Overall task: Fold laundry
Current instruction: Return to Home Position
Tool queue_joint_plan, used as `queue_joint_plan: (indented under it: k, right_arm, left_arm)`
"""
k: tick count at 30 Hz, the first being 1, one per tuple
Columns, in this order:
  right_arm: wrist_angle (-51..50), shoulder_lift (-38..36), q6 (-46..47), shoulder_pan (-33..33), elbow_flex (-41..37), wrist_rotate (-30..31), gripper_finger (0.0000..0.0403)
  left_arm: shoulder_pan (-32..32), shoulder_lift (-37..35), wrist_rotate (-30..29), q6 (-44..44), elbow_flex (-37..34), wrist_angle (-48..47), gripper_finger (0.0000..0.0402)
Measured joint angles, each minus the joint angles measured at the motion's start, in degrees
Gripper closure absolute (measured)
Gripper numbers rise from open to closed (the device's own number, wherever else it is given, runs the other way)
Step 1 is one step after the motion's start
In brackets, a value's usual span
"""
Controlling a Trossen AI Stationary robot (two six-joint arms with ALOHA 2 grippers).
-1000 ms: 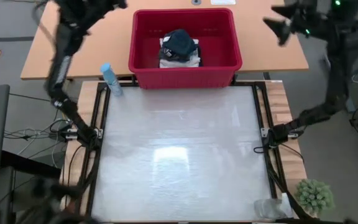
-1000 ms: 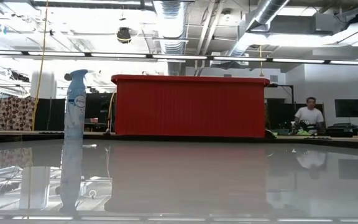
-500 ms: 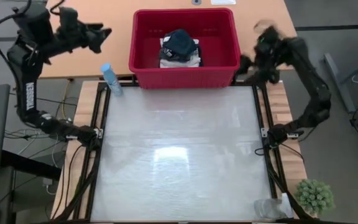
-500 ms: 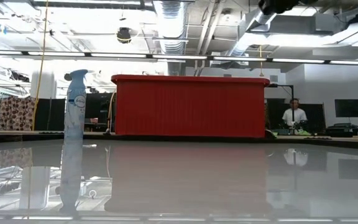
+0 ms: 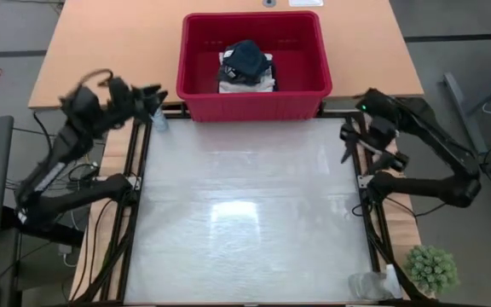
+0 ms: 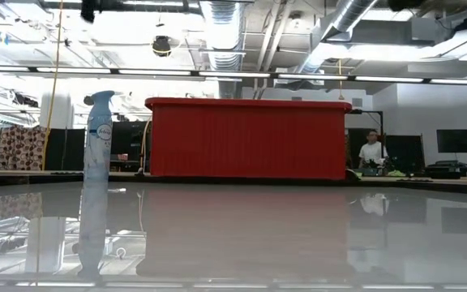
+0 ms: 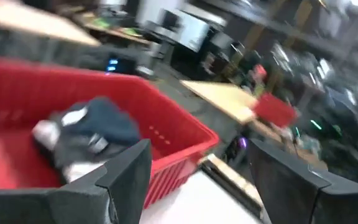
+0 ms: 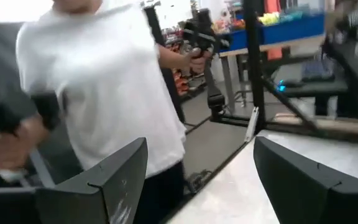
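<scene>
The folded laundry (image 5: 247,66) lies stacked inside the red basket (image 5: 254,104) at the table's far edge; the left gripper (image 5: 149,94), fingers spread apart, hangs just beside the basket's left corner; the right gripper (image 5: 365,147), also spread, is near the table's right edge, apart from the laundry.

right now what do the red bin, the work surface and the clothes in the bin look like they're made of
Red bin: looks like rigid moulded plastic, going by its even colour and ribbed wall. Work surface: a smooth glossy sheet, material unclear; it mirrors the lights and bin. Laundry in the bin: soft fabric, folded with rumpled edges.
</scene>
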Motion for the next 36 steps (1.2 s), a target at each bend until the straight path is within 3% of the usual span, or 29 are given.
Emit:
queue_joint_plan:
  k: [3,6,12,18,25,28,32,36]
  right_arm:
    - [1.7,-1.0,-6.1,0.7,-2.7,0.0,0.0087]
    - [9.7,-1.0,-11.9,0.0,-5.8,0.0,0.0087]
    - [25.4,0.9,-16.7,3.9,-13.5,0.2,0.0087]
    - [31.2,8.9,-15.5,18.7,-15.2,0.1,0.0087]
    - [52.5,17.9,-15.8,40.7,-15.2,0.0,0.0087]
    - [62.1,17.5,-20.0,47.8,-15.1,-0.3,0.0087]
    - [66.1,13.3,-39.1,54.4,-15.1,-0.4,0.0087]
    - [68.9,8.5,-41.9,58.8,-15.1,3.3,0.0087]
  left_arm:
    - [0.0,-5.5,-5.0,-7.9,-9.4,4.2,0.0150]
    - [0.0,-9.8,-6.7,-15.0,-15.4,6.8,0.0150]
    - [0.0,-15.7,-3.3,-11.8,-18.2,7.3,0.0150]
    - [0.0,-17.1,-3.6,-8.0,-18.3,7.1,0.0150]
    - [0.0,-14.8,-3.9,-7.2,-18.3,6.9,0.0150]
    - [0.0,-13.3,-3.9,-7.6,-18.3,6.9,0.0150]
    - [0.1,-10.9,-3.5,-7.6,-18.3,6.9,0.0150]
    - [0.1,-8.2,-3.3,-8.0,-18.3,6.9,0.0150]
